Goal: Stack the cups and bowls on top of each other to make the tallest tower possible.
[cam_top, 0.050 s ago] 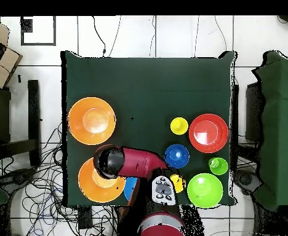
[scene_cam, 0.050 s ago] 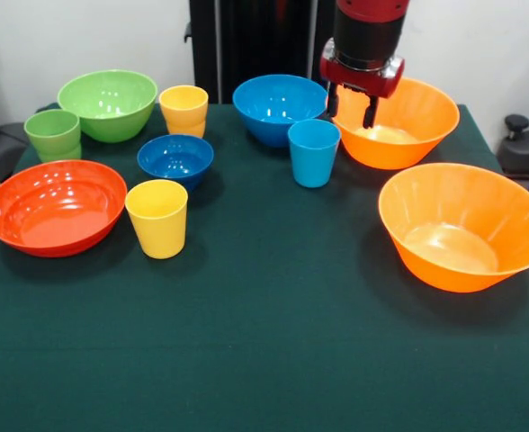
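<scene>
All pieces are standing upright and apart on the table; no tower is showing. The red bowl (scene_cam, 0.050 s ago: 56,207) is sitting at the left edge, with a yellow cup (scene_cam, 0.050 s ago: 157,218) just beside it. The dark blue bowl (scene_cam, 0.050 s ago: 175,160) is lying behind that cup. The green cup (scene_cam, 0.050 s ago: 53,135) and green bowl (scene_cam, 0.050 s ago: 108,104) are resting at the far left, a second yellow cup (scene_cam, 0.050 s ago: 183,110) beside them. The light blue bowl (scene_cam, 0.050 s ago: 279,108) is sitting behind the blue cup (scene_cam, 0.050 s ago: 313,152). Two orange bowls (scene_cam, 0.050 s ago: 463,225) are standing on the right, the farther one (scene_cam, 0.050 s ago: 399,121) partly hidden.
</scene>
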### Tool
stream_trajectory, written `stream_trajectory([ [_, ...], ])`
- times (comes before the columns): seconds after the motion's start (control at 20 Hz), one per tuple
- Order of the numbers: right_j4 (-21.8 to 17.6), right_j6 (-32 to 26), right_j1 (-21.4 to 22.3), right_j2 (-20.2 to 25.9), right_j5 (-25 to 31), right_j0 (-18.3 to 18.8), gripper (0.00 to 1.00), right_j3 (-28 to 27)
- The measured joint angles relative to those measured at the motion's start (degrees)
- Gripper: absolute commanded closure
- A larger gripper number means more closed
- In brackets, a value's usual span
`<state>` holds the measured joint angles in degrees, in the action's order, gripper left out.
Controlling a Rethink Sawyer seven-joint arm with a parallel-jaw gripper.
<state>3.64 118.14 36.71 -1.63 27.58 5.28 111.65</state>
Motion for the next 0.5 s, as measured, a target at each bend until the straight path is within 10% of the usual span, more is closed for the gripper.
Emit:
stream_trajectory([
  [0.5, 0.1, 0.0, 0.0, 0.0, 0.0, 0.2, 0.0, 0.0],
])
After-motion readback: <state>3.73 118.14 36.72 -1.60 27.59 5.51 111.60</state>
